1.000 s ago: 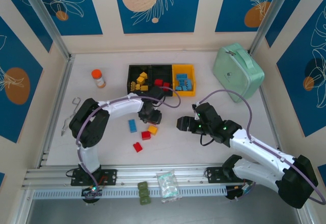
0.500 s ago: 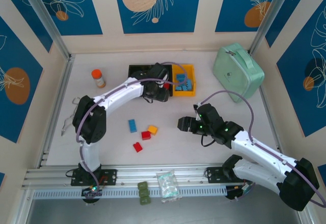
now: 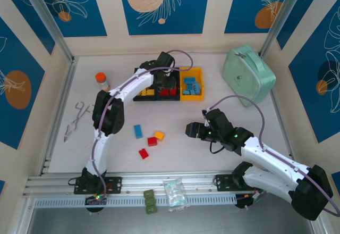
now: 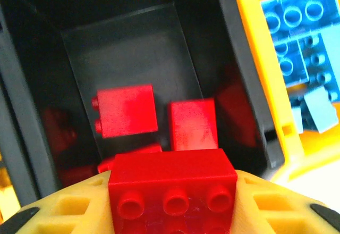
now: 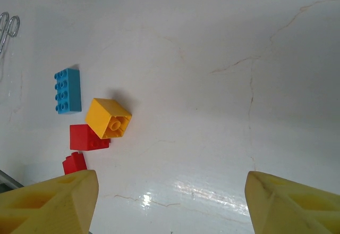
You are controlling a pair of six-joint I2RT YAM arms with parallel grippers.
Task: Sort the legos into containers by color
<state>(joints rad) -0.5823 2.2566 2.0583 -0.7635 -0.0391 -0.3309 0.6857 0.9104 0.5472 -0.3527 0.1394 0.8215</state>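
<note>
Four legos loose on tabletop: blue lego, yellow lego, two red ones, clustered between my arms. My left hand over middle black container, clamped on red lego. Three more red legos lie on floor of that container. Yellow container just right of it holds blue legos. My right hand spread wide, holding nothing, hovering above tabletop right of loose cluster.
</note>
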